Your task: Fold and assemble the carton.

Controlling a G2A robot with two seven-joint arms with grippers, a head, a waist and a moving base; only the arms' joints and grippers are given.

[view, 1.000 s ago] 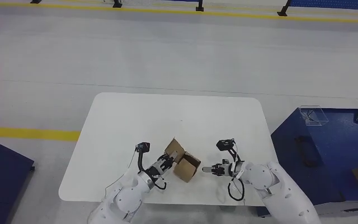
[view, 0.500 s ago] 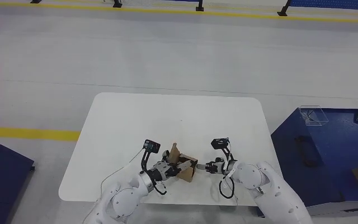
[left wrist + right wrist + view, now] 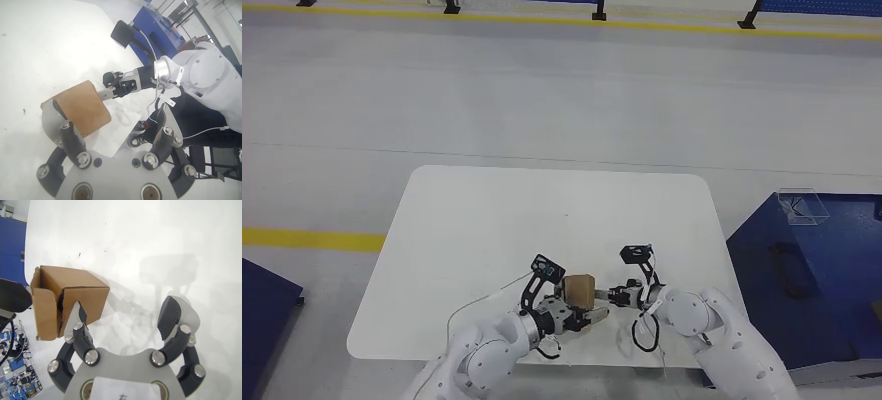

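Observation:
The small brown carton [image 3: 580, 290] stands near the front edge of the white table [image 3: 492, 220], between my two arms. My left gripper [image 3: 107, 121] is open, with one finger [image 3: 51, 117] lying against the carton's [image 3: 81, 109] side and the other over the table near its front edge. My right gripper [image 3: 124, 315] is open too, and one fingertip [image 3: 80, 312] presses on the carton's [image 3: 75, 294] end face, beside a loose flap with a torn-looking gap. In the top view the left gripper [image 3: 577, 318] sits just in front of the carton and the right gripper [image 3: 604, 296] just to its right.
A blue cabinet [image 3: 802, 270] stands off the table's right side. The table's front edge [image 3: 572, 358] runs close in front of both grippers. Bare tabletop spreads to the left and toward the back.
The left arm has swung right along the front edge to the carton. The raised flap has gone down but the carton still has a loose flap and a gap at one end. The right gripper moved left against it.

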